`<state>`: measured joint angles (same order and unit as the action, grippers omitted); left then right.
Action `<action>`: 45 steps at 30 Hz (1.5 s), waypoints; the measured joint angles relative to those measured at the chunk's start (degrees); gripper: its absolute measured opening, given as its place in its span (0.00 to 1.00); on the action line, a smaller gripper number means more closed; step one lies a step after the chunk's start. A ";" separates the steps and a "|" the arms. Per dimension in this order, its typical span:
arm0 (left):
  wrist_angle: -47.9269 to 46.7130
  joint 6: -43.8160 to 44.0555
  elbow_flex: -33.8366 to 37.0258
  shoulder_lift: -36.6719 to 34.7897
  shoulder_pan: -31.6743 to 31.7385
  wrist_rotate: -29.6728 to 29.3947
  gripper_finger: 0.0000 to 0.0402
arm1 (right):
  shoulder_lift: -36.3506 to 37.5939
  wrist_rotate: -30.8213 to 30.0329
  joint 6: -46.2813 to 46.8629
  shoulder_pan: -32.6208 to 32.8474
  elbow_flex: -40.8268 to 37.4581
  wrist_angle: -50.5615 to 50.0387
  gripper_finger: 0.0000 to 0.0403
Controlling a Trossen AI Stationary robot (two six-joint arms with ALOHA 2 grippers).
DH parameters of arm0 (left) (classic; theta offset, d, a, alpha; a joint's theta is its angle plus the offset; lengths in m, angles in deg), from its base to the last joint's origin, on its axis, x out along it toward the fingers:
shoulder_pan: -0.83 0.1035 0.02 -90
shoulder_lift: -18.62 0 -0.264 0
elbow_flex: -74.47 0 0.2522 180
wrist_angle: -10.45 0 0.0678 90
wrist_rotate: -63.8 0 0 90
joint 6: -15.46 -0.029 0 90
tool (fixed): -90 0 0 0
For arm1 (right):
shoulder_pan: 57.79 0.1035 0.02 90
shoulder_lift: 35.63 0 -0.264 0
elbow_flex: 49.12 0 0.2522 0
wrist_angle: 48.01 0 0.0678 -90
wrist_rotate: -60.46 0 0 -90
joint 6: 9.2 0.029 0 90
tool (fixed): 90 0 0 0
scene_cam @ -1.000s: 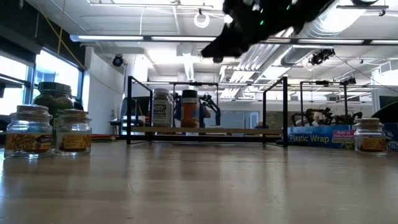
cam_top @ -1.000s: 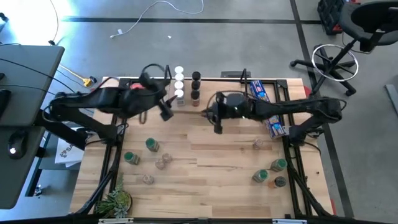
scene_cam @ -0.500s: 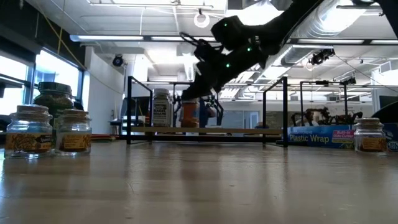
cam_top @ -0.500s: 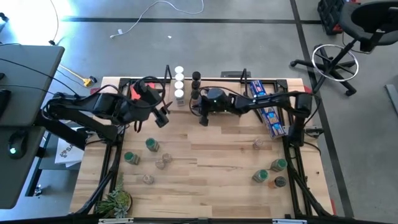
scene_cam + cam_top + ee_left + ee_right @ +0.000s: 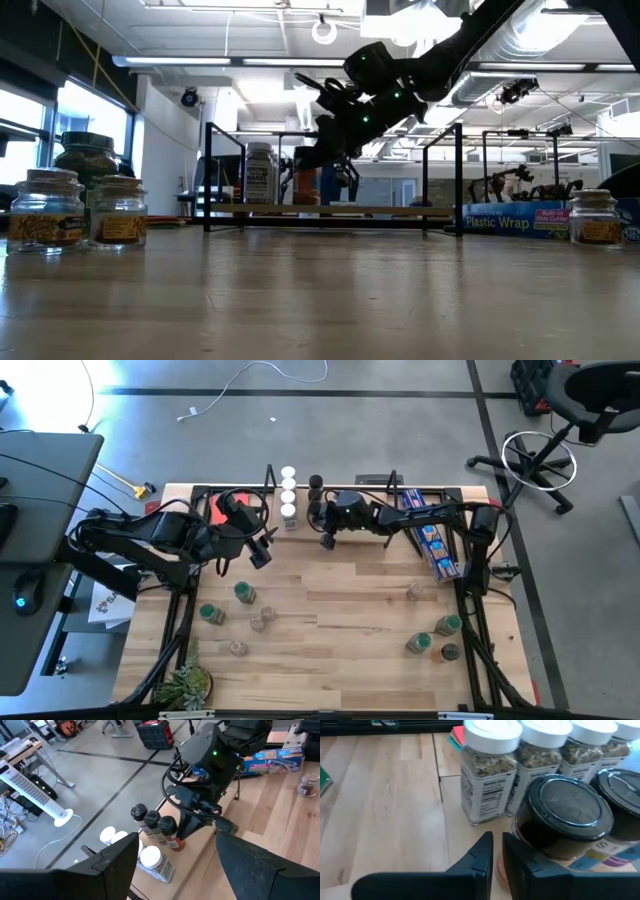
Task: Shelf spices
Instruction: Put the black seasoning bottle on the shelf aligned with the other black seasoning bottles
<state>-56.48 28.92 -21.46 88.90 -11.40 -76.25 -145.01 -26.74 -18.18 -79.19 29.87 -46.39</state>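
The shelf (image 5: 345,488), a wooden board in a black wire frame, stands at the table's far edge. On it stand white-lidded spice jars (image 5: 490,770) in a row, with black-lidded jars (image 5: 560,815) beside them. My right gripper (image 5: 497,854) is shut, low by the shelf's front edge, its fingers right beside the nearest black-lidded jar (image 5: 169,831). My left gripper (image 5: 262,548) hangs open above the table, left of the shelf's jars, with nothing between its fingers. Loose spices stand on the table at the left (image 5: 240,592) and right (image 5: 447,625). My right gripper comes in slanting down from the table's right side. Its shut fingers (image 5: 520,862) stand against the lower side (image 5: 540,851) of the nearest black-lidded jar. I cannot tell whether they touch it. The jar stands upright on the shelf board.
A long blue packet (image 5: 430,530) lies at the shelf's right end and a red card (image 5: 222,506) at its left. A small plant (image 5: 185,685) sits at the near left corner. The shelf's upright wire ends (image 5: 208,175) rise on either side of the jars.
My right gripper has gone toward the table's far edge and a little left, sinking from high above the table down to the black-lidded jars on the shelf. The jars have stayed where they were.
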 joint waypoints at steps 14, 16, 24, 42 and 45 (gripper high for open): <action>0.09 0.19 0.00 0.05 0.00 0.21 0.65 | 0.00 0.43 -0.02 -1.49 0.00 0.81 0.09; 0.05 0.74 0.00 0.04 0.00 0.25 0.65 | 0.31 1.27 -0.01 -1.10 0.00 0.64 0.09; -0.15 1.53 0.00 0.18 -2.33 1.90 0.65 | 8.03 1.73 -1.04 3.86 -0.31 -6.48 0.09; -0.59 2.92 0.00 9.89 -8.96 -4.70 0.65 | 36.68 -5.61 -0.63 39.60 -0.42 -58.24 0.09; -0.63 2.42 0.00 12.38 -8.87 -4.49 0.65 | 36.72 -3.91 5.69 46.07 -0.35 -63.03 0.09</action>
<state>-57.11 31.34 -21.46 101.28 -20.27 -80.75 -108.30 -30.65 -12.48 -33.12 29.52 -109.42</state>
